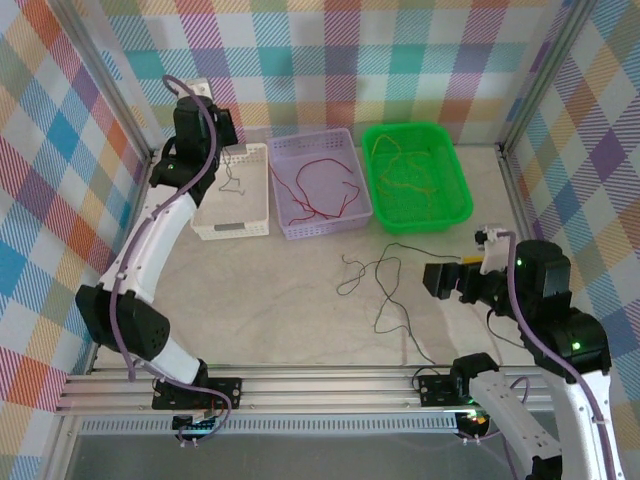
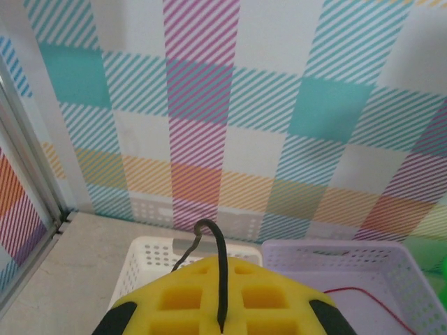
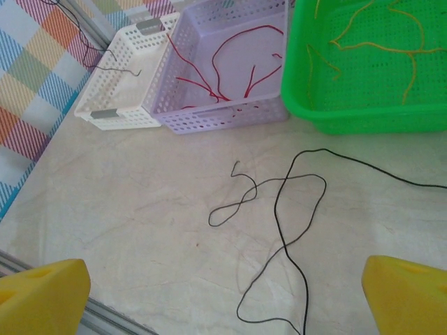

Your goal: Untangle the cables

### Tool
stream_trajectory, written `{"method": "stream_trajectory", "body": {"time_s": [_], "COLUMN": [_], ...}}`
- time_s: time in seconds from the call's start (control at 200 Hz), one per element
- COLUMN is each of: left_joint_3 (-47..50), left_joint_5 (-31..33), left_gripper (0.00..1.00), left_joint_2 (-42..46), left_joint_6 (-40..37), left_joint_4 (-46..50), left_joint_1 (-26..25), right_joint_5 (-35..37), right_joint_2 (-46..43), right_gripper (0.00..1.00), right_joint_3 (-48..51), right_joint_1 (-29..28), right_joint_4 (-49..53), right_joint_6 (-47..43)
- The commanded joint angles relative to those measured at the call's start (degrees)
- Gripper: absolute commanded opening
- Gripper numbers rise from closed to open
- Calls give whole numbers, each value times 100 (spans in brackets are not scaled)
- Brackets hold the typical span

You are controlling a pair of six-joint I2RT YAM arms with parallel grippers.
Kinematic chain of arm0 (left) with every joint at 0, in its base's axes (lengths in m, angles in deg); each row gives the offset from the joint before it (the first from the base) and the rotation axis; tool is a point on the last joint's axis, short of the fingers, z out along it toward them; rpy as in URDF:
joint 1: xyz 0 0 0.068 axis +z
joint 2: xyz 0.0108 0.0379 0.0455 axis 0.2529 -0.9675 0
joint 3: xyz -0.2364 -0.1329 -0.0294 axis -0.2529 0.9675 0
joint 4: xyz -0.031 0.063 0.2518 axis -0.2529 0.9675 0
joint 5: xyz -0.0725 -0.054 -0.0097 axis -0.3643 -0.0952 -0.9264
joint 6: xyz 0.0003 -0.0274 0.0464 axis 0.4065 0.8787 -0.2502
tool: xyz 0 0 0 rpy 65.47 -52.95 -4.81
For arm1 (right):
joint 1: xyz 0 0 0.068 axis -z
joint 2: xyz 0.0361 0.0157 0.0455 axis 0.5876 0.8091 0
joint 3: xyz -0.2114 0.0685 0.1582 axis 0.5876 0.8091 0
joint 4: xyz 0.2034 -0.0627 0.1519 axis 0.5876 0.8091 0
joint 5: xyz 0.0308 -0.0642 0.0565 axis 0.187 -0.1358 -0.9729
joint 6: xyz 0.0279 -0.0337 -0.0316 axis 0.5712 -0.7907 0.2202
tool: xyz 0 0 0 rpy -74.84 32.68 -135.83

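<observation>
on my left wrist feed the left end effector (image 2: 222, 314) is closed, its yellow fingers (image 2: 174, 300) pressed together with a thin dark cable (image 2: 221, 272) pinched in the seam between them. the cable's free end curls up and over at the lower centre of that frame, against the plaid wall (image 2: 209, 105). from the top camera, that end effector sits in the upper left over the white basket (image 1: 255, 225), and the dark cable dangles from it into the basket.

the right end effector (image 3: 223, 300) is spread wide, one yellow finger in each bottom corner of its wrist view, with nothing held. it hangs above the surface (image 3: 140, 202) at the lower right of the top view.

the loose black cables (image 3: 279, 209) lie on the surface in front of the baskets, looped and crossing each other, near the centre of the top view. red cables (image 1: 320, 185) lie inside the purple basket (image 1: 290, 228), and yellow-orange cables (image 1: 410, 170) lie in the green basket (image 1: 460, 210), to the right of it.
</observation>
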Motion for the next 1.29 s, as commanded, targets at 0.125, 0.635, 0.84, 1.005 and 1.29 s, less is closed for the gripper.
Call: {"method": "stream_trajectory", "body": {"time_s": [0.125,0.635,0.84,1.005,1.29], "left_joint_3": [353,1151,970,775,290], "left_joint_5": [-179,-349,-686,-908,-1236], "left_gripper": [0,1,18,32,54], "left_joint_2": [-246,-1076,-1495,-1739,-1767], "left_joint_6": [340,1187,1366,1469,1709], "left_joint_4": [-230,-121,402,700,1284], "left_joint_1": [231,255,269,286,391], "right_joint_5": [106,482,217,230,219], "right_joint_2": [-592,-1529,-1691,-1644,-1515], "right_gripper": [100,100,100,100,100], "right_joint_3": [438,1180,1622,1708,1787], "right_joint_1": [-40,-41,-41,-41,-41], "right_joint_4": [-143,-696,-948,-941,-940], "right_joint_6": [-96,307,336,385,426]}}
